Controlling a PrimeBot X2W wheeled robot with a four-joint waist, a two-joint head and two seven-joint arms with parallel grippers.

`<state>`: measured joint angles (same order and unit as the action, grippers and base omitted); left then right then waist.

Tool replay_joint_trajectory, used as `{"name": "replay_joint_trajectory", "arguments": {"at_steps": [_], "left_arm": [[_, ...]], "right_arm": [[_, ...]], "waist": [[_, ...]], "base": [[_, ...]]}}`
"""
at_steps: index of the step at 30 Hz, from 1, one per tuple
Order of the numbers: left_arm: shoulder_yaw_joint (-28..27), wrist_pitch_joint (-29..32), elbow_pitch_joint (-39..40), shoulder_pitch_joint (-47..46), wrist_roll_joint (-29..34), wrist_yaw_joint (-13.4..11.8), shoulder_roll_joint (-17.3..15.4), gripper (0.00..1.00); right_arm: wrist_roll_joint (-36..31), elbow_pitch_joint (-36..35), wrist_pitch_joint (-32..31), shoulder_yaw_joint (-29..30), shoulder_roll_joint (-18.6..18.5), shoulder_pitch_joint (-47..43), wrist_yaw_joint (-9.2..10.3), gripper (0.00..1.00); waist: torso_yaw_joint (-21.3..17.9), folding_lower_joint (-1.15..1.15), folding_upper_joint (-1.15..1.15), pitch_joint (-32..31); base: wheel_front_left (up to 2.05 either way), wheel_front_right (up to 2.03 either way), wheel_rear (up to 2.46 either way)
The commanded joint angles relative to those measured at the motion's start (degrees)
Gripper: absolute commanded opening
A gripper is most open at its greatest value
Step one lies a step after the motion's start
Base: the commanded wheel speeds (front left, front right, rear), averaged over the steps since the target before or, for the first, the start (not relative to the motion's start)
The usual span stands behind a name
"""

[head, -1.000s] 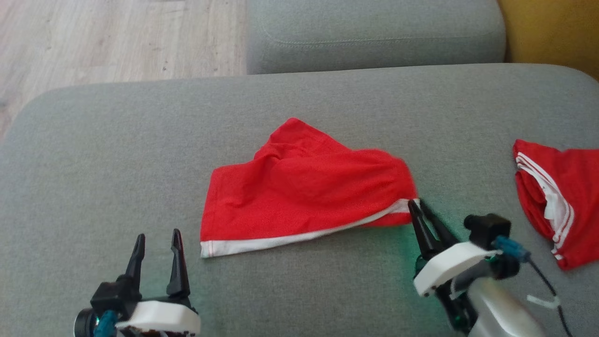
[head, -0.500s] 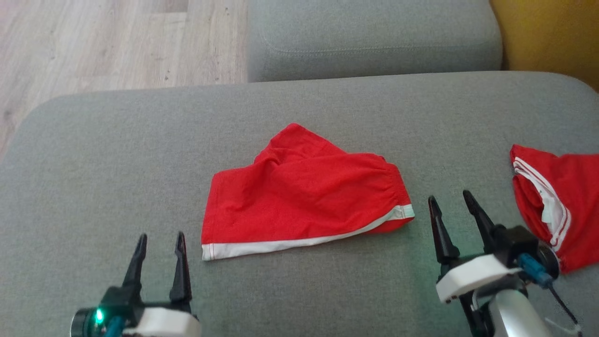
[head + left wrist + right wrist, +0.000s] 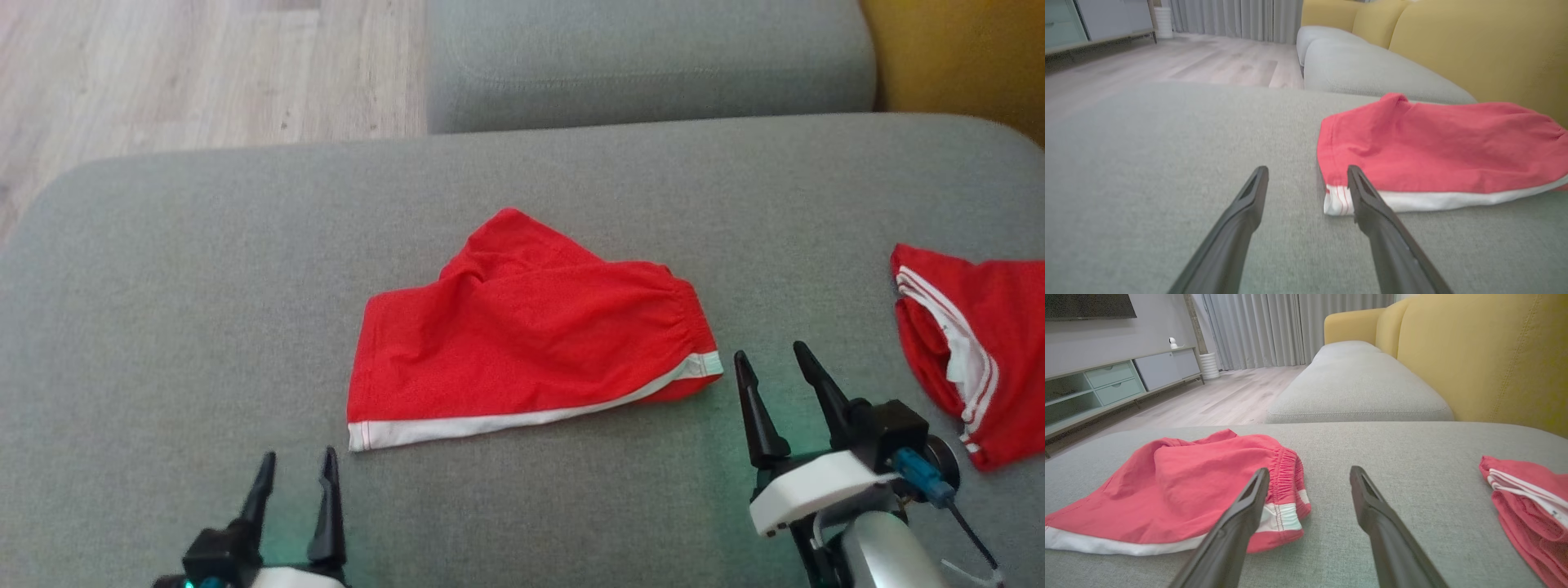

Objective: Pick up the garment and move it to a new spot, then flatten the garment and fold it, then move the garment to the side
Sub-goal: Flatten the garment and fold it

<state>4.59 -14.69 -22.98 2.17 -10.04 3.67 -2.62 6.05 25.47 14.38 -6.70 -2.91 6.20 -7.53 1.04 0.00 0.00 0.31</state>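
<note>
2 point forward, spread, empty, flanking garment [image 3: 522, 343]: left end effector [image 3: 300, 453], right end effector [image 3: 769, 351].

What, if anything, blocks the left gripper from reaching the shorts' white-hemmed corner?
Likely nothing, so yes. The left gripper is open, just short of the red shorts, whose white-hemmed corner lies flat on grey cushion ahead and slightly to its right.

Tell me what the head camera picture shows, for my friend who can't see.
Red shorts with a white hem lie on a grey sofa cushion. The open left gripper and open right gripper point up from below, empty. Another red garment lies far right.
</note>
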Motion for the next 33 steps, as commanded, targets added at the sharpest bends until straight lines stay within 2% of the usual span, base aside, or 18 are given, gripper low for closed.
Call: {"name": "replay_joint_trajectory", "arguments": {"at_steps": [1,9,22,28,33], "left_arm": [[-1.1,-0.3,0.9,-3.1,-0.6,0.3,-0.3,1.0],[3.0,-0.3,-5.6,-8.0,-7.5,3.3,-0.3,1.0],[6.8,-0.3,-11.0,-11.7,-12.7,3.8,-0.3,1.0],[6.6,-0.3,-11.2,-12.6,-13.0,3.8,-0.3,1.0],[4.1,-0.3,-10.9,-13.2,-11.5,3.8,-0.3,1.0]], "right_arm": [[0.3,-1.5,0.6,-1.4,0.0,2.1,0.04,1.0],[0.0,-1.3,0.6,-1.9,0.0,3.9,0.04,1.0],[-0.2,-1.0,0.6,-2.1,0.0,5.8,0.04,1.0],[0.1,-0.7,0.6,-2.5,0.0,6.4,0.04,1.0],[0.4,-0.6,0.6,-2.6,0.0,6.6,0.04,1.0]], "waist": [[0.0,0.0,0.0,0.6],[-0.4,0.0,0.0,5.0],[-1.9,0.0,0.0,8.1],[-2.4,0.0,0.0,8.8],[-2.5,0.0,0.0,9.0]], "base": [[0.0,0.0,0.0],[0.0,0.0,0.0],[0.0,0.0,0.0],[0.0,0.0,0.0],[0.0,0.0,0.0]]}}
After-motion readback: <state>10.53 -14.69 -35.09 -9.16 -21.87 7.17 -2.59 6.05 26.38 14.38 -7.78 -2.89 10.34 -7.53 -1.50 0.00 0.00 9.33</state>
